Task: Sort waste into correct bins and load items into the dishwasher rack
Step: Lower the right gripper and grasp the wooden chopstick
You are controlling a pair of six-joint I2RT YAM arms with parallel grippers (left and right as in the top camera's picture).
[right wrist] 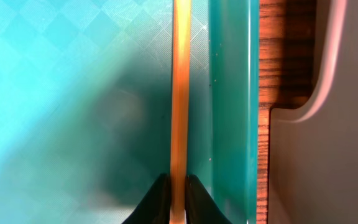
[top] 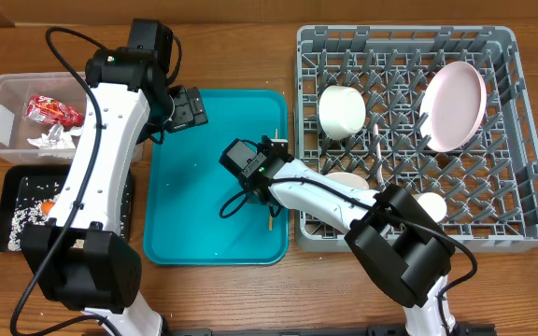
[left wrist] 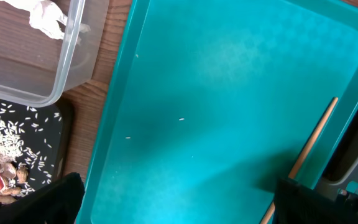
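Note:
My right gripper (right wrist: 179, 198) is shut on the thin wooden chopstick (right wrist: 180, 93), which lies along the right side of the teal tray (top: 194, 229); the chopstick also shows in the overhead view (top: 272, 219). My left gripper (left wrist: 179, 208) is open and empty above the tray's left part. The clear tub (top: 3, 98) holds the red wrapper (top: 52, 110) and the white napkin (top: 49, 140). The black tray (top: 12, 182) holds rice grains (top: 15, 224) and the orange carrot (top: 49, 201). The grey rack (top: 526, 187) holds a pale-pink plate (top: 454, 105), a bowl (top: 341, 110) and a cup (top: 431, 205).
A second bowl (top: 348, 179) sits in the rack near its left wall, partly under my right arm. The rack's left wall stands just right of the teal tray's rim. A few rice grains (left wrist: 181, 119) lie on the teal tray.

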